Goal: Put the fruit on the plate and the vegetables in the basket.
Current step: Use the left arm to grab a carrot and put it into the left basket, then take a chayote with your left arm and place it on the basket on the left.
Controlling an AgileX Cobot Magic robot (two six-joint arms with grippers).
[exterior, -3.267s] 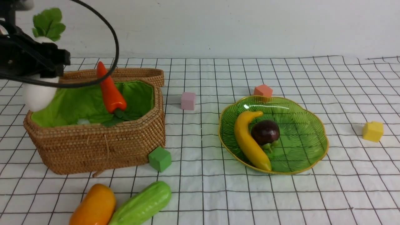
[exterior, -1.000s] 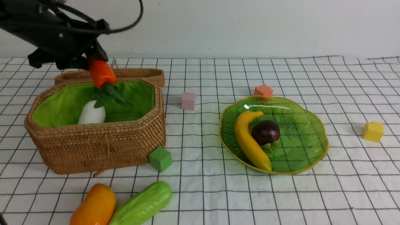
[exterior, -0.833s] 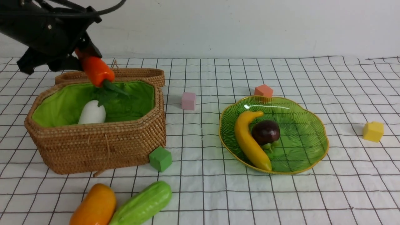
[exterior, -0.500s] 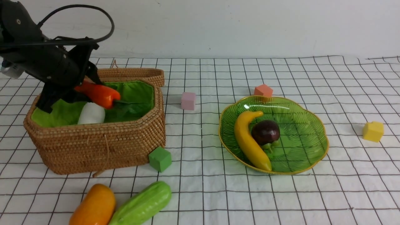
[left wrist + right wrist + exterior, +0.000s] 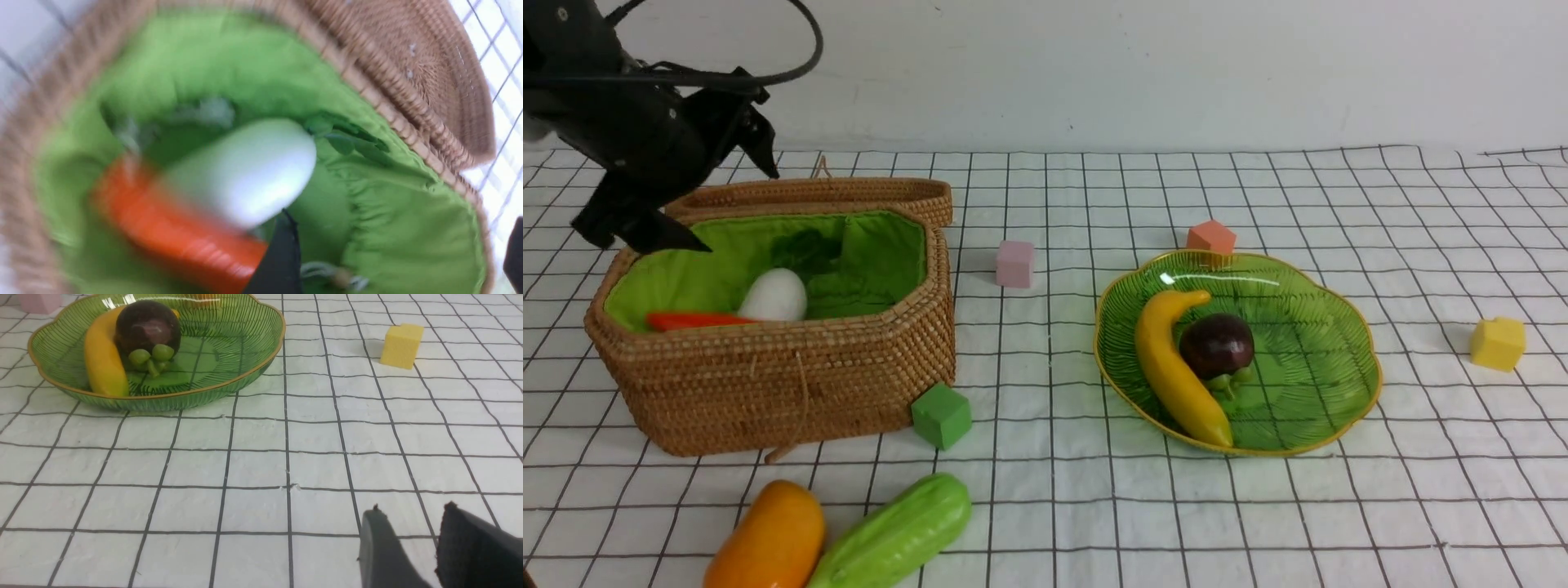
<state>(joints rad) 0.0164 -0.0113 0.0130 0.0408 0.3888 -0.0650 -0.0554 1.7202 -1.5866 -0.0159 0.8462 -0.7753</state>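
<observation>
My left gripper point(image 5: 737, 208) hangs open and empty over the brown wicker basket point(image 5: 768, 384). Inside on the green lining lie the orange-red carrot point(image 5: 694, 320) and the white radish point(image 5: 774, 296); the left wrist view shows the carrot point(image 5: 171, 232) and radish point(image 5: 249, 171) blurred below the gripper point(image 5: 398, 245). The cucumber point(image 5: 894, 535) and mango point(image 5: 768, 539) lie side by side on the cloth in front of the basket. The green plate point(image 5: 1339, 302) holds the banana point(image 5: 1176, 367) and mangosteen point(image 5: 1217, 343). My right gripper point(image 5: 412, 510) is slightly open, empty, low over the cloth.
A green cube point(image 5: 941, 415) sits at the basket's front right corner. A pink cube point(image 5: 1014, 263) lies between basket and plate, an orange cube point(image 5: 1210, 237) behind the plate, a yellow cube point(image 5: 1497, 343) far right. The basket's lid point(image 5: 849, 192) lies open behind it.
The left gripper brought the carrot down over the basket, opened and let it go. The carrot now lies inside beside the radish, and the gripper has lifted slightly.
</observation>
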